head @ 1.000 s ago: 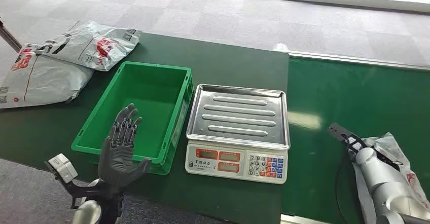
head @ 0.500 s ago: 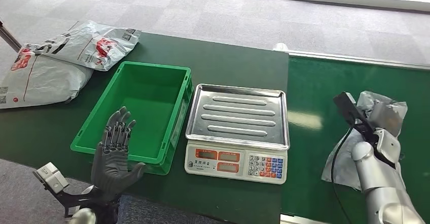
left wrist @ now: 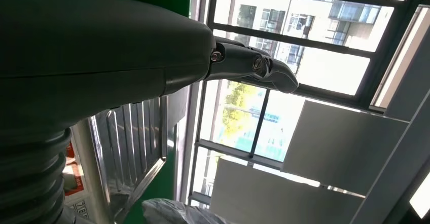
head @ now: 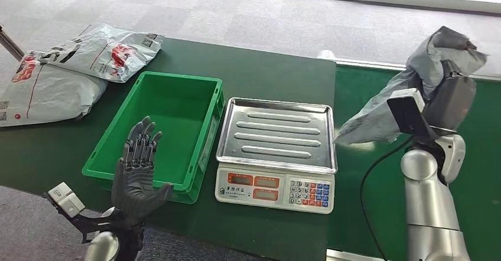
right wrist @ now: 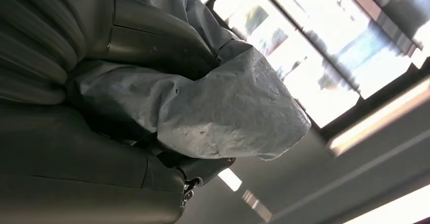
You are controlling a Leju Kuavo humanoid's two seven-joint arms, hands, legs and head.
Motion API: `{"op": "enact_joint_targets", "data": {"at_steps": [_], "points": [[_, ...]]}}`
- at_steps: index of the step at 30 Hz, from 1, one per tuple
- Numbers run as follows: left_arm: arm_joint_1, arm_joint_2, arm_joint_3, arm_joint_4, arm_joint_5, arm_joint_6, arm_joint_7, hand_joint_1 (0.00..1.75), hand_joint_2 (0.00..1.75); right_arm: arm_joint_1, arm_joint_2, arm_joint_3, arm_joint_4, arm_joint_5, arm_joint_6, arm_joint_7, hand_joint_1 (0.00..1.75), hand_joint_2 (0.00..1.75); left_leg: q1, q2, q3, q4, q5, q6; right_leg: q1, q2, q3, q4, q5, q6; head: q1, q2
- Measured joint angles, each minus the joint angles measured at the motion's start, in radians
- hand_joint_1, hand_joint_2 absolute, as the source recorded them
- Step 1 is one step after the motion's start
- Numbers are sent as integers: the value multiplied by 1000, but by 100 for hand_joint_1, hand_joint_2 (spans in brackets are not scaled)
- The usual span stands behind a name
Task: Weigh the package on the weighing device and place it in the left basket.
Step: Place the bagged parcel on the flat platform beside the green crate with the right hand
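Package (head: 413,90) first: it is a soft grey plastic mailing bag, and it is up in the air over the right side of the green table (head: 277,72), to the right of the scale (head: 276,149). It droops and folds, so it looks light and floppy, not stiff. One loose end hangs down toward the corner of the silver tray (head: 276,134) of the scale. The plastic is smooth and may be a bit slippery. A good place to hold it is around a bunched-up part, where the fingers can squeeze a thick fold and not just one thin layer.

The robot's right hand (head: 450,98) is holding the package. The arm stands up tall from the table, with the hand raised high. In the right wrist view, the thumb and dark fingers (right wrist: 203,171) are closed around a crumpled part of the bag (right wrist: 218,112), and the bag covers most of them.

The left hand (head: 137,175) holds nothing. It is raised with the palm up and the fingers straight and apart, at the near edge of the green basket (head: 171,110). Nothing lies in the basket or on the tray.

Two more white and red bags (head: 65,72) lie on the far left of the table.

The bag probably has to go down flat on the tray next. Because it is so floppy, a hanging end could drape off the tray and spoil the weighing.
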Motion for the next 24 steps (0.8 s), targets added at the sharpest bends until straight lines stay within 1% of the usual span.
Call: {"op": "enact_joint_targets", "data": {"at_steps": [2, 3, 5, 7, 9, 11, 14, 17, 18, 21, 24], "points": [[-33, 2, -8, 27, -3, -21, -5, 0, 175, -42, 4, 76, 1, 27, 160, -1, 175, 175, 0, 3, -3, 0, 0, 0, 0, 3, -1, 0, 2, 0, 0, 0], [-51, 3, -12, 40, -5, -30, -6, 0, 175, -71, 10, 118, 13, 44, 215, -2, 175, 175, 0, 5, -3, 0, 1, 0, 0, 4, -2, 0, 3, 0, 0, 0], [-83, 3, -22, 62, -6, -43, -6, 0, 175, -144, 32, 199, 64, 66, 289, -8, 175, 175, 0, 5, -1, 0, 4, -1, 0, 5, -4, 0, 5, 0, 0, 0], [-106, 3, -30, 76, -8, -51, 0, 0, 175, -225, 65, 280, 149, 80, 342, -11, 175, 175, 1, 5, 0, 0, 6, -2, 1, 5, -5, 1, 6, -1, 0, 0], [-123, 3, -36, 85, -11, -56, 9, 0, 175, -293, 99, 360, 241, 96, 371, -7, 175, 175, 2, 5, 0, 0, 7, -3, 2, 4, -5, 1, 6, -2, 0, 0], [-135, 3, -39, 92, -14, -58, 15, 0, 175, -336, 126, 419, 311, 104, 374, -3, 175, 175, 2, 3, 0, 0, 7, -3, 2, 3, -5, 1, 6, -2, 0, 0], [-139, 3, -39, 100, -16, -60, 18, 0, 175, -377, 150, 471, 381, 101, 379, -5, 175, 175, 2, 1, -1, 0, 7, -4, 3, 1, -5, 1, 6, -2, 0, 0], [-141, 3, -39, 102, -20, -64, 29, 0, 175, -405, 171, 499, 434, 93, 419, -5, 175, 175, 2, 2, -1, 0, 7, -4, 2, 2, -5, 0, 6, -2, 0, 0], [-143, 3, -39, 102, -22, -66, 36, 0, 175, -414, 184, 507, 458, 91, 431, -2, 134, 175, 2, 2, -1, 0, 7, -4, 2, 3, -5, 0, 6, -2, 0, 0], [-154, 3, -39, 104, -30, -73, 52, 0, 175, -438, 233, 531, 543, 91, 451, 16, 3, 175, 2, 2, -1, 0, 7, -4, 2, 3, -5, 0, 6, -2, 0, 0], [-162, 3, -39, 111, -38, -74, 58, 0, 175, -461, 281, 558, 635, 106, 474, 50, 0, 175, 3, 2, -1, 0, 7, -4, 3, 2, -5, 0, 6, -2, 0, 0]]}}
